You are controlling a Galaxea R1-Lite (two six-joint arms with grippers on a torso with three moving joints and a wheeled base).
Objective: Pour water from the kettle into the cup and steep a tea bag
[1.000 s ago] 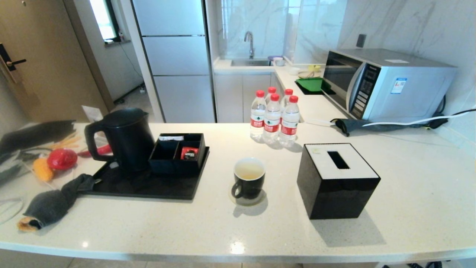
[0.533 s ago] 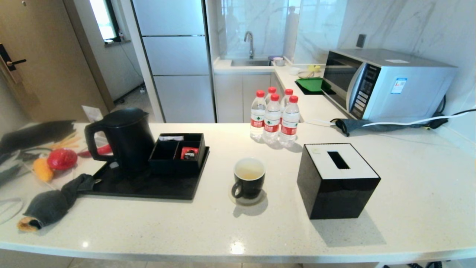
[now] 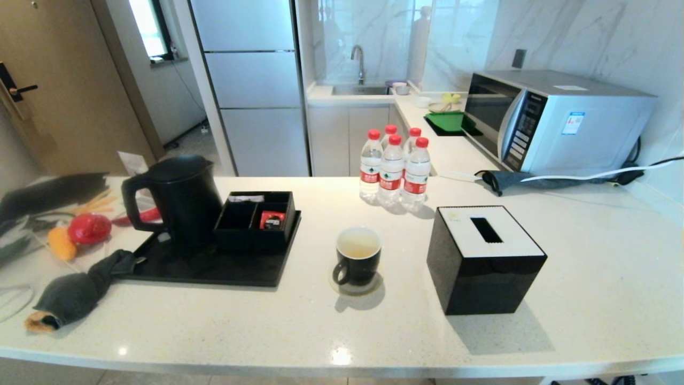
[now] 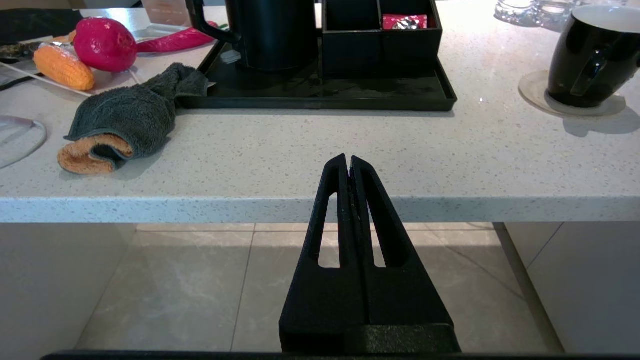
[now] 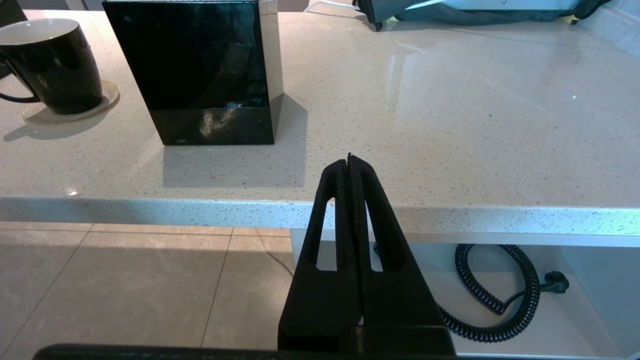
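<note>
The matte black kettle (image 3: 176, 198) stands upright on a black tray (image 3: 203, 267) at the left of the counter. The black cup (image 3: 358, 256), white inside, sits on a round coaster (image 3: 357, 287) in the middle and holds pale yellowish water (image 3: 357, 248). No tea bag shows in any view. My left gripper (image 4: 348, 160) is shut and empty, held low in front of the counter edge, short of the tray (image 4: 320, 97) and well left of the cup (image 4: 590, 60). My right gripper (image 5: 349, 161) is shut and empty too, at the counter edge right of the black tissue box (image 5: 200, 70).
A black compartment box (image 3: 256, 216) with a red packet (image 3: 271, 219) shares the tray. A grey towel (image 3: 75, 291), toy fruit (image 3: 88, 227), several red-capped bottles (image 3: 393, 168), a black tissue box (image 3: 483, 259) and a microwave (image 3: 556, 120) stand around. A coiled cable (image 5: 495, 295) hangs under the counter.
</note>
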